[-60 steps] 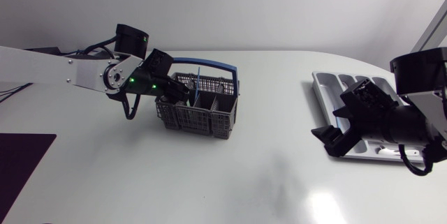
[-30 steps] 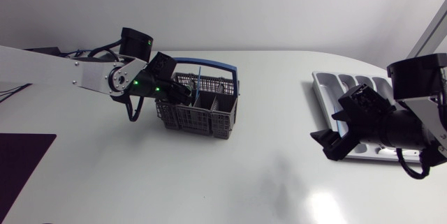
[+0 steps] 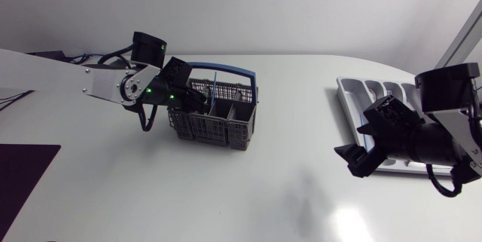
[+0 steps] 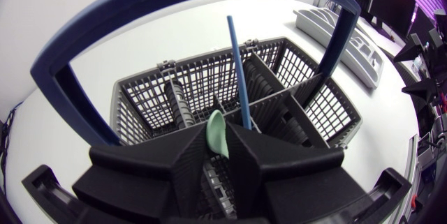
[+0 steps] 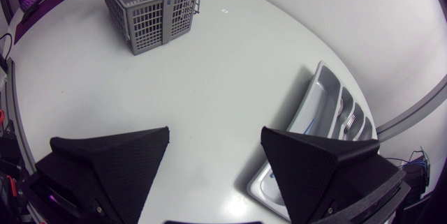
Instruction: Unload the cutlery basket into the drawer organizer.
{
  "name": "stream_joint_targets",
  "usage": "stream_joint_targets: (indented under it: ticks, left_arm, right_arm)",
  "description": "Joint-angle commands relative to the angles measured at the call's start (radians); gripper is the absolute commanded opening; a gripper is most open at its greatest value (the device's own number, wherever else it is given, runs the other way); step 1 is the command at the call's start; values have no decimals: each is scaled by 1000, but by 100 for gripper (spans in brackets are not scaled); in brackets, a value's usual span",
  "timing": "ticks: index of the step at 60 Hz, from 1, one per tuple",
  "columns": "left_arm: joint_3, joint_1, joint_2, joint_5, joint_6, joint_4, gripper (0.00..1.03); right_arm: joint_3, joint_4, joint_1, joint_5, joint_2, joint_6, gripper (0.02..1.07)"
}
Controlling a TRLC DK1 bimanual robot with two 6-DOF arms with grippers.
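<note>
From above, you can see that your left arm has crept a little further toward the cutlery basket (image 3: pixel 215 115) over the last second, and the left tool (image 3: pixel 194 102) now sits inside the basket's end nearest that arm, under the arching blue handle (image 3: pixel 226 68). Your right arm has drawn back and down a touch, so the right tool (image 3: pixel 364 150) hangs over the white surface (image 3: pixel 286 159), just off the near edge of the drawer organizer (image 3: pixel 348 90). The basket stands where it stood before, well apart from the organizer, with a thin blue rod (image 3: pixel 213 84) sticking up out of it. From the left wrist, your tool's two fingers are pressed together on a pale green utensil (image 4: pixel 218 133), whose rounded end shows between their tips; what kind of utensil it is you cannot tell. The blue rod rises from a middle compartment just beside and ahead of the fingers, leaning slightly, and the grey mesh compartments spread out beyond it, with the organizer far off across the surface. From the right wrist, your tool's fingers stand wide apart with nothing but bare surface between them. The organizer lies just ahead of one finger, with a fork (image 5: pixel 351 121) lying in one of its compartments, and the basket stands far ahead across the surface. Any print on these things is too small to read.
</note>
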Motion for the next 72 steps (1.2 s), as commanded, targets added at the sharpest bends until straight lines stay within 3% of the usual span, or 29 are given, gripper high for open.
stream_joint_targets:
  ticks: [1, 26, 35, 50, 72]
  left_arm:
    - [14, -11, 30, 5, -6, 13, 6]
    - [-103, -3, -107, 5, -3, 51, 4]
    - [-210, -9, -209, -2, 3, 137, 4]
    - [-394, -69, -421, -117, 48, 329, 4]
    - [-373, -158, -693, -221, -11, 241, 4]
  right_arm:
    - [-34, 13, 5, 10, -7, 19, 97]
    - [-49, 21, 3, 15, -19, 14, 97]
    - [-51, 21, 11, 16, -22, 18, 97]
    - [-57, 9, 28, 25, -57, 21, 97]
    - [5, -57, 149, 78, -148, 94, 97]
